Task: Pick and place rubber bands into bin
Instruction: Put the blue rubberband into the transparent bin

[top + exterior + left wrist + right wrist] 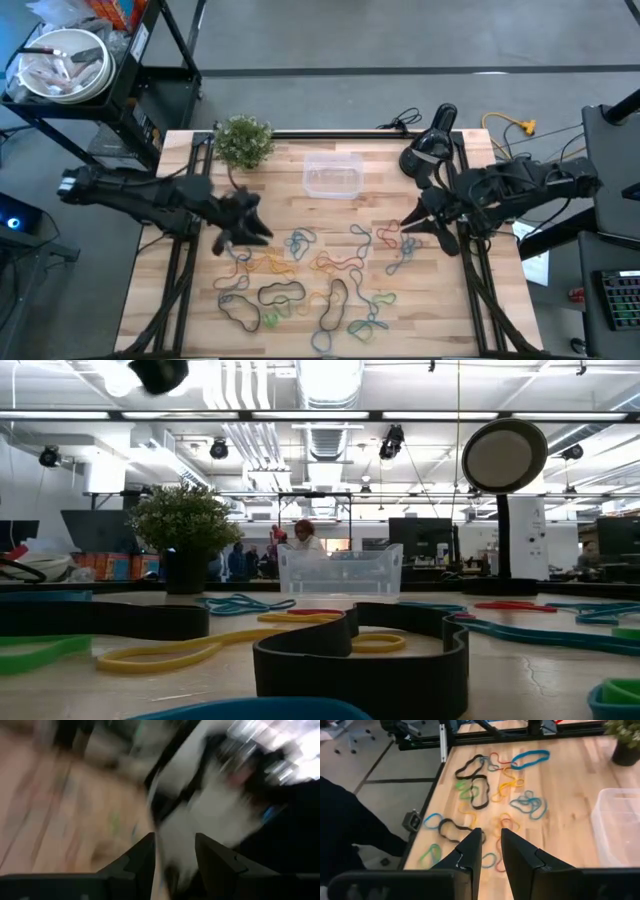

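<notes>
While the rubber bands [300, 280] lie scattered over the table's [480, 300] near half from above, the bin [333, 176] sits by the plant [243, 141]; the left gripper [232, 240] and right gripper [408, 228] hover alongside. Low down, bands lie in front of the bin. Both wrist views show fingers [470, 851] parted, grasping nothing.

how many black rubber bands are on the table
3 that I can make out: one front centre, one front left, one just right of centre. More may be hidden in the tangles.
</notes>
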You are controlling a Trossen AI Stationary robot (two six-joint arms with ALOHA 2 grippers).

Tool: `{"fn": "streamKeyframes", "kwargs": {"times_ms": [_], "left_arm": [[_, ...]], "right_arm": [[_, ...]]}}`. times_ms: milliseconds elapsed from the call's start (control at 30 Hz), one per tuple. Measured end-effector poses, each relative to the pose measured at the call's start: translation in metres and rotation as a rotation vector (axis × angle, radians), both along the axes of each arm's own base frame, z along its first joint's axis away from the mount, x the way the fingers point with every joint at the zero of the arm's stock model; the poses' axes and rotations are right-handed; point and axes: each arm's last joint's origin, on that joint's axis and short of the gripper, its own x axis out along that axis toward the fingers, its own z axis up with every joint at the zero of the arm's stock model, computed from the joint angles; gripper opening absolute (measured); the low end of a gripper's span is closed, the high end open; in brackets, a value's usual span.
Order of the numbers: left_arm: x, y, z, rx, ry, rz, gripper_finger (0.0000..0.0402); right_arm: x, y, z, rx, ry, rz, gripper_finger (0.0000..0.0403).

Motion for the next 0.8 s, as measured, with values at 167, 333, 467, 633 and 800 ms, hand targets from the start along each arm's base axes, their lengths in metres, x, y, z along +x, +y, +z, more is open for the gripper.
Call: {"fn": "streamKeyframes", "kwargs": {"times_ms": [167,333,467,633,800], "left_arm": [[0.001,-0.015,-0.012,0.076,0.436,-0.049,0.0123],[0.001,-0.033,-0.022,0.229,0.642,-0.045,0.0123],[0.005,-0.048,-0.039,0.372,0.719,-0.024,0.0123],[0.014,-0.066,-0.059,0.523,0.78,-0.001,0.0123],[0.017,-0.077,-0.089,0.597,0.884,0.018,0.0123]], "right_arm": [[-0.005,0.009,-0.006,0.028,0.023,-0.015,0.0068],[-0.008,0.016,-0.015,0.021,0.039,-0.055,0.0068],[-0.008,0.024,-0.022,0.005,0.049,-0.082,0.0068],[-0.006,0.033,-0.028,-0.029,0.058,-0.103,0.0068],[-0.004,0.038,-0.031,-0.042,0.067,-0.104,0.0068]]}}
